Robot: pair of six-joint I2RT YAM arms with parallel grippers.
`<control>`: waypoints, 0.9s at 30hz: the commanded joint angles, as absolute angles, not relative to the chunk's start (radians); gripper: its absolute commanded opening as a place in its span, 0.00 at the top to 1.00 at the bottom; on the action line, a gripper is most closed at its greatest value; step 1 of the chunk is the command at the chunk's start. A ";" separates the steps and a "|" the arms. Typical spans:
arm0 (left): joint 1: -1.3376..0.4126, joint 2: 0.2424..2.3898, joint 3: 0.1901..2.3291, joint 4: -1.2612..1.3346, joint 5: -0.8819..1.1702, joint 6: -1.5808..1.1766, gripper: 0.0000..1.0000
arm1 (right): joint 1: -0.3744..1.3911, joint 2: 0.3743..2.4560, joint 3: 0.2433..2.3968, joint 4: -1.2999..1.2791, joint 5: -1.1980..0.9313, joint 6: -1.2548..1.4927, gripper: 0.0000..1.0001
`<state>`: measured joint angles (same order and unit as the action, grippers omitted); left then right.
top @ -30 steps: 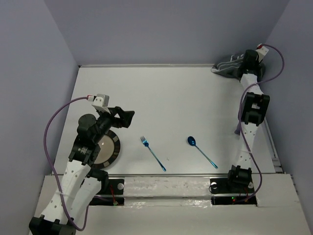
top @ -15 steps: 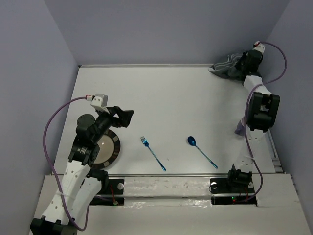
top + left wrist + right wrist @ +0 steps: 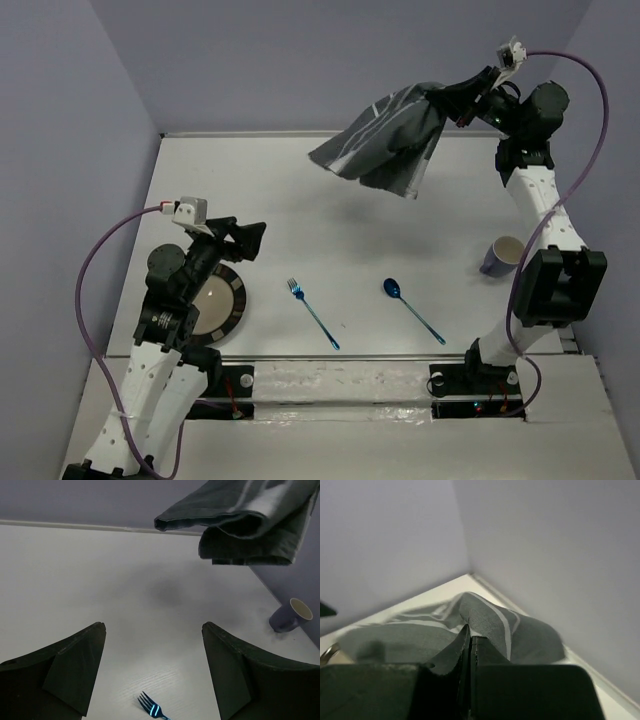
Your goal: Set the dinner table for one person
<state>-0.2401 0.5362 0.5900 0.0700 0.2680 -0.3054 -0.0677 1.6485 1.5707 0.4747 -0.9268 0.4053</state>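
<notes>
dinner table (image 3: 380, 225): big flat rect. top, matte white, fills most of the top view. placemat (image 3: 385, 140): soft dark grey cloth w/ pale stripes, bunched and folded, hanging in the air over the far-right part of the table; not touching it, blurry shadow below in left wrist view. fork (image 3: 312, 312) and spoon (image 3: 410, 308): thin shiny blue metal, flat on the table near front-centre, apart, roughly parallel, heads pointing far-left. plate (image 3: 218, 305): round, dark rim, pale centre, front-left, partly under the left arm. cup (image 3: 500, 257): lilac, pale inside, upright by the right edge.

right arm stretched up and away, wrist high over the far-right corner, pointing left. right gripper (image 3: 470, 647): fingers pressed together, pinching a fold of the placemat. left arm bent low over the plate, wrist aimed at table centre. left gripper (image 3: 153, 626): dark wedge fingers spread wide, nothing between them, above bare table just behind the fork tines.
</notes>
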 commanded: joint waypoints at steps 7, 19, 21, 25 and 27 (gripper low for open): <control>-0.238 0.545 0.597 0.143 0.241 -0.448 0.12 | -0.084 2.078 1.742 0.260 -0.908 0.443 0.00; -0.472 0.831 0.574 0.339 0.068 -0.577 0.17 | 0.147 1.777 1.395 0.037 -0.385 0.328 0.29; -0.534 0.926 0.594 0.370 0.025 -0.577 0.18 | 0.222 1.668 1.289 0.037 -0.252 0.343 0.57; -0.650 1.078 0.644 0.408 -0.029 -0.549 0.30 | 0.276 1.522 1.000 0.061 -0.111 0.426 0.88; -0.757 1.170 0.692 0.411 -0.054 -0.497 0.44 | 0.276 1.444 0.881 0.089 -0.036 0.463 0.94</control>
<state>-0.6121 1.0725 0.5823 0.3096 0.0402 -0.5636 0.3115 1.5208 1.1057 0.0757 -0.2951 0.3893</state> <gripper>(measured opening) 0.685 0.128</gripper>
